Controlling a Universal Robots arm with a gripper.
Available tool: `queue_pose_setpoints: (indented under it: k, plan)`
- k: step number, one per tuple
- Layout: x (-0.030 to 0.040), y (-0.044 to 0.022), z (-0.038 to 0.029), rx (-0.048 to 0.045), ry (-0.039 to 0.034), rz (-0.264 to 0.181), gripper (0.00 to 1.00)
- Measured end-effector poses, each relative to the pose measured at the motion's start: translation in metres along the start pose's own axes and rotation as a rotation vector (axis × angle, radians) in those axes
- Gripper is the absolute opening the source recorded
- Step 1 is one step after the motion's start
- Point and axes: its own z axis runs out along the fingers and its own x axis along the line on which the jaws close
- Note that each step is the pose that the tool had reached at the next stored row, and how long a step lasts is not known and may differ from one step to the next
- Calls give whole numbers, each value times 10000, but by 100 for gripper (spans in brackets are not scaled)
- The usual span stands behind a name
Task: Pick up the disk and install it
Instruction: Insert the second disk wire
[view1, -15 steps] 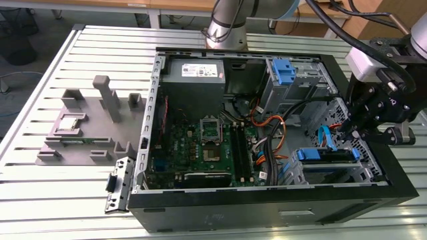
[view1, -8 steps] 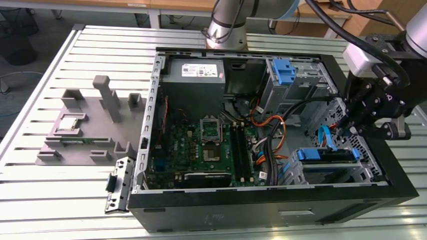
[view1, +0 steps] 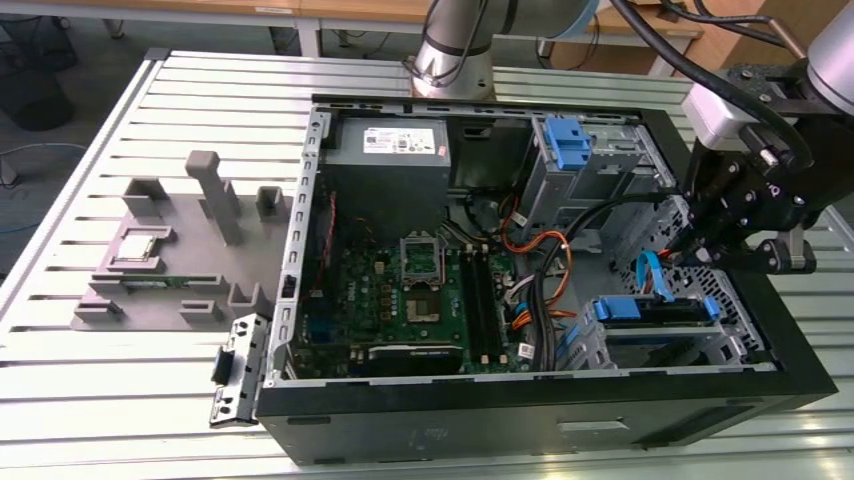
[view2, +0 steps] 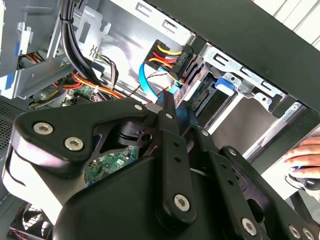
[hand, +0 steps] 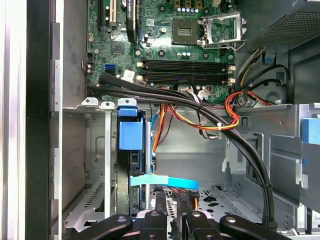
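Open computer case (view1: 534, 410), green motherboard (view1: 400, 300), grey fixture (view1: 174, 260), slatted table (view1: 107, 400)

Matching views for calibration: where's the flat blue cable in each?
Exterior view: blue cable loops above the lower drive bay, on the exterior view's right.
First wrist view: it lies across the drive cage.
Second wrist view: it runs along the case wall.
Shared landmark: orange wires.

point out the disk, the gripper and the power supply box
disk (view1: 650, 310): exterior view, blue front edge of its carrier in the drive cage.
gripper (hand: 172, 220): first wrist view, gap between the black fingertips.
power supply box (view1: 390, 142): exterior view, its labelled grey top.
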Motion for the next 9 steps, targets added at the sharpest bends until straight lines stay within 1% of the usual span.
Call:
queue_pose_setpoints:
  k: [9]
  plan:
    - [-18, -6, 8, 0, 2, -1, 24]
